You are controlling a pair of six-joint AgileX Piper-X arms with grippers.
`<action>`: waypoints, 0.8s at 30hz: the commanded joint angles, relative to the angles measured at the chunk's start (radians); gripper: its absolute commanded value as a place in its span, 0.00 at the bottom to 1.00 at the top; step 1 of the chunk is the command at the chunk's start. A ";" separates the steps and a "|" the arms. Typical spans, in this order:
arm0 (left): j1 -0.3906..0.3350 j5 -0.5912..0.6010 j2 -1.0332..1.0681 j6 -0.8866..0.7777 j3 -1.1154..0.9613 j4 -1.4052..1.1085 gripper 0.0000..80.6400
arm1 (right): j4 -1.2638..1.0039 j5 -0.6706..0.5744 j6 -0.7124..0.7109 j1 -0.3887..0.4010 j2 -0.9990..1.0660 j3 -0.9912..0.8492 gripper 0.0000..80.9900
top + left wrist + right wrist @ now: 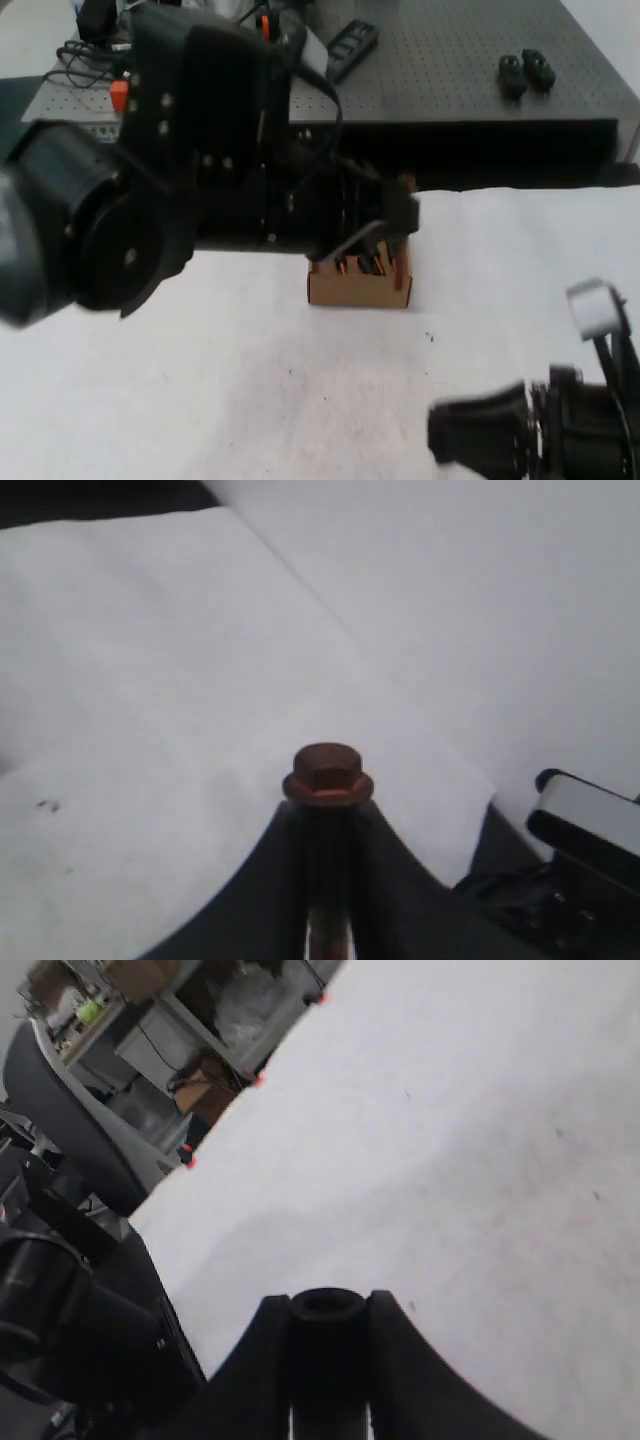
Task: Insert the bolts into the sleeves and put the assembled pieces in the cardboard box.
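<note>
right hand [328, 1312] shut tight on a black sleeve [327, 1303], lower end cut off | left hand [328, 815] pinches a brown bolt [328, 778], its shank mostly hidden | cardboard box [360, 286] on the white table [250, 400], top hidden by the left arm [200, 180]

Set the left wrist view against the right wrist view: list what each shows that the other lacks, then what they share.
Left wrist view: a copper bolt, head outward, gripped in the left tool. Right wrist view: a black sleeve, open end outward, gripped in the right tool, plus shelves in the room beyond the bench. Shared: the white cloth underneath, and part of the other arm at one edge.
</note>
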 commanded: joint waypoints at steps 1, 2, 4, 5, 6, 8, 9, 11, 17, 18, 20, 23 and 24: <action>0.002 0.037 -0.017 -0.034 0.004 -0.062 0.01 | -0.389 0.116 0.066 0.116 0.017 0.004 0.02; 0.002 0.044 -0.017 -0.038 0.004 -0.067 0.01 | -0.428 0.130 0.076 0.124 0.024 0.004 0.02; 0.002 0.052 -0.017 -0.041 0.004 -0.073 0.01 | -0.503 0.136 0.107 0.134 0.047 0.004 0.02; 0.002 0.055 -0.017 -0.041 0.004 -0.073 0.01 | -0.526 0.136 0.123 0.133 0.058 0.001 0.02; 0.002 0.055 -0.017 -0.041 0.004 -0.073 0.01 | -0.540 0.136 0.126 0.133 0.072 -0.001 0.02; 0.002 0.058 -0.017 -0.041 0.004 -0.073 0.01 | -0.553 0.147 0.125 0.133 0.094 -0.004 0.02; 0.002 0.060 -0.017 -0.041 0.004 -0.073 0.01 | -0.556 0.163 0.125 0.133 0.104 -0.009 0.02; 0.002 0.069 -0.017 -0.032 0.004 -0.073 0.01 | -0.580 0.191 0.121 0.133 0.115 -0.010 0.02; 0.002 0.085 -0.017 -0.024 0.004 -0.073 0.01 | -0.589 0.248 0.118 0.133 0.117 -0.010 0.02; 0.002 0.085 -0.017 -0.022 0.004 -0.073 0.01 | -0.589 0.261 0.118 0.133 0.117 -0.010 0.02; 0.002 0.089 -0.017 -0.021 0.004 -0.073 0.01 | -0.589 0.283 0.114 0.133 0.117 -0.010 0.02; 0.002 0.106 -0.017 -0.021 0.004 -0.073 0.01 | -0.596 0.291 0.115 0.133 0.117 -0.010 0.02; 0.002 0.111 -0.017 -0.021 0.004 -0.073 0.01 | -0.596 0.291 0.115 0.133 0.117 -0.011 0.02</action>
